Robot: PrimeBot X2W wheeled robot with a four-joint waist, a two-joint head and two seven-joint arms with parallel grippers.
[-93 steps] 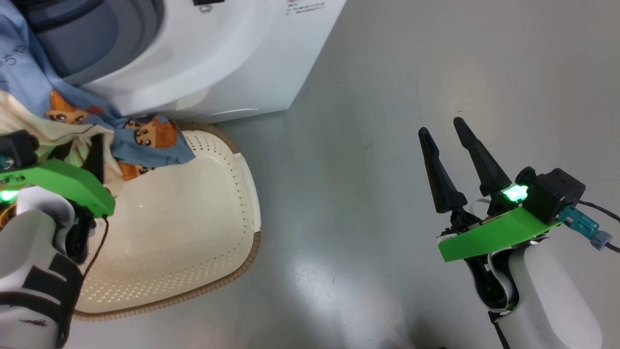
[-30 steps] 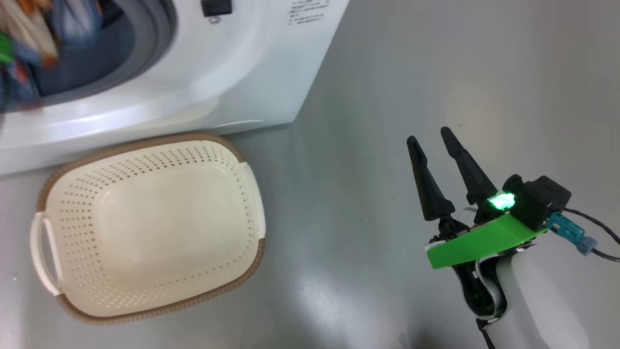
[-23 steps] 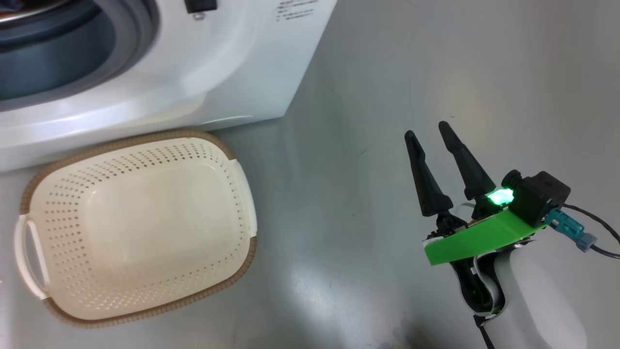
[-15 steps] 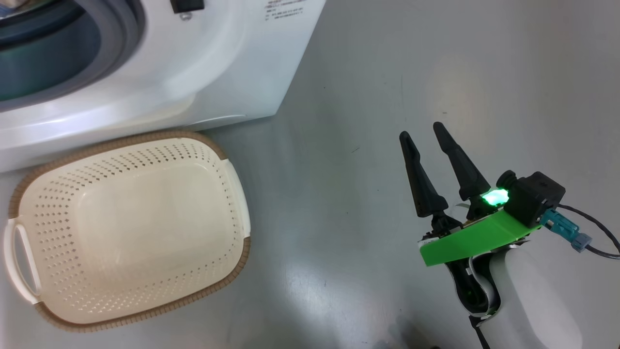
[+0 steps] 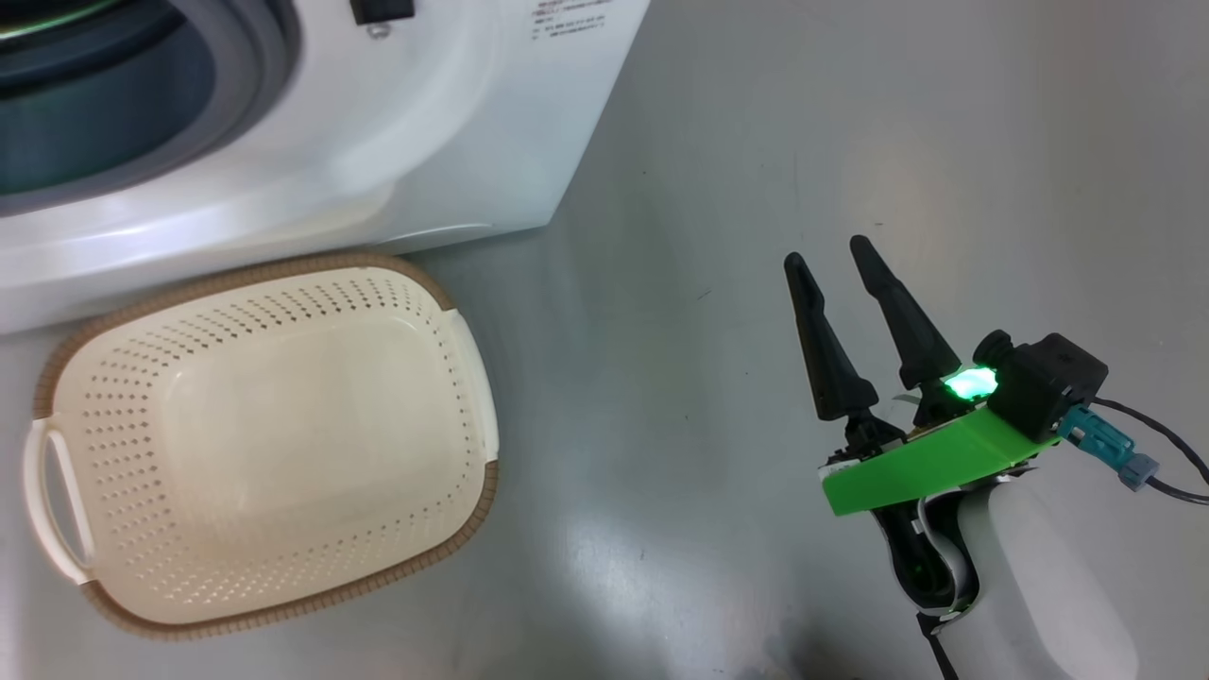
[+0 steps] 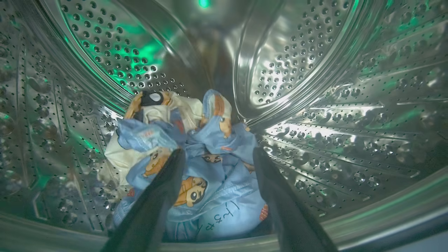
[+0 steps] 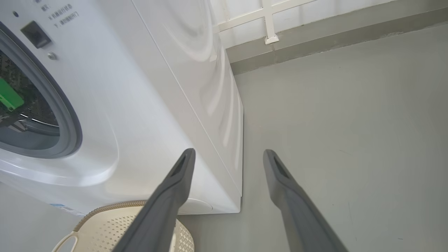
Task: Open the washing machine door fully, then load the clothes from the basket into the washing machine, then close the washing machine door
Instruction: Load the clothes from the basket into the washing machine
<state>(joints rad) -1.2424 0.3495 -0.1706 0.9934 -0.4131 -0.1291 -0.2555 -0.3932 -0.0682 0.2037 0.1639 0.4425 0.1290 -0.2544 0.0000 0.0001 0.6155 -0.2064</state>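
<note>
The clothes [image 6: 210, 182], light blue with orange cartoon prints plus a cream piece, lie in a heap on the floor of the steel drum [image 6: 297, 70]. My left gripper [image 6: 218, 151] is inside the drum just above the heap, open, holding nothing. The washing machine [image 5: 425, 142] fills the head view's upper left, its opening ringed by a grey gasket [image 5: 274, 57]. The basket [image 5: 283, 312] stands empty on the floor in front of it. My right gripper [image 5: 827, 251] hangs open and empty over bare floor to the right. The washing machine door is out of view.
Grey floor [image 5: 680, 472] stretches between the basket and my right arm. In the right wrist view the machine's white side [image 7: 196, 87] runs back to a wall base [image 7: 315, 38], with the basket's corner [image 7: 115, 217] below my right gripper [image 7: 228, 152].
The clothes that hung from my left gripper over the basket have gone into the drum, leaving the basket empty. The left arm has left the head view. The right gripper has stayed still.
</note>
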